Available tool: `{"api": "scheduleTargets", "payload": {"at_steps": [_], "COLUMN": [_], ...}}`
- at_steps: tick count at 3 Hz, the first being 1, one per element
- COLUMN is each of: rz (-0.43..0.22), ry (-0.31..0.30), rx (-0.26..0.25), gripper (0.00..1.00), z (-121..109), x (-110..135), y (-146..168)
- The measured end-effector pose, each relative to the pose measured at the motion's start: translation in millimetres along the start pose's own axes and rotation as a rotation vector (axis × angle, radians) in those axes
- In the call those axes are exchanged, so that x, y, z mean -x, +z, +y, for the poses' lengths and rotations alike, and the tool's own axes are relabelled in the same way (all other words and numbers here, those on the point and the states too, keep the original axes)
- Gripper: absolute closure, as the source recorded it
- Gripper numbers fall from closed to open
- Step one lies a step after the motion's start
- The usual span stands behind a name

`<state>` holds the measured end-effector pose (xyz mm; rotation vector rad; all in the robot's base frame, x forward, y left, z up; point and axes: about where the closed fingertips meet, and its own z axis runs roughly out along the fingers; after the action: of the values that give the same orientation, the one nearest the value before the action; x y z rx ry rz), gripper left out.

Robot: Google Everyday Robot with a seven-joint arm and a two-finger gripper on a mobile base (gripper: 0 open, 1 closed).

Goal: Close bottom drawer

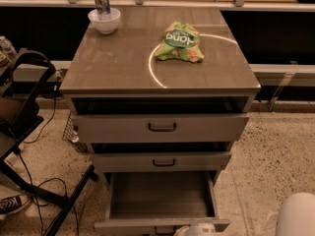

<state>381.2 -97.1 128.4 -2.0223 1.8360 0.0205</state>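
The bottom drawer (pixel 160 196) of the grey-brown cabinet is pulled far out, showing a flat bare grey interior. Its front panel (pixel 147 224) lies near the lower edge of the camera view. My gripper (pixel 197 229) shows only as a pale rounded part at the lower edge, right of the middle of that front panel. The middle drawer (pixel 161 161) and the top drawer (pixel 161 127) each stand slightly out, with dark bar handles.
On the cabinet top (pixel 118 68) lie a green snack bag (pixel 178 42) and a white bowl (pixel 104 19) with a can (pixel 102 1) in it. A black stand (pixel 24 107), cables and a shoe (pixel 10 203) are at the left. A white robot part (pixel 296 215) is at the lower right.
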Motion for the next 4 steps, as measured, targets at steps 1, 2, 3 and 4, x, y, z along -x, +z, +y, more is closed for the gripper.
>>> {"api": "scheduleTargets", "payload": {"at_steps": [1,2,3,4], "rz": [0.0,0.0,0.0,-0.001], "ry": [0.0,0.0,0.0,0.0], "rx": [0.0,0.0,0.0,0.002], "gripper": [0.84,0.61,0.37,0.14], "z": [0.0,0.1,0.1,1.0], "x": [0.0,0.0,-0.1,0.4], "y": [0.0,0.0,0.0,0.6]}}
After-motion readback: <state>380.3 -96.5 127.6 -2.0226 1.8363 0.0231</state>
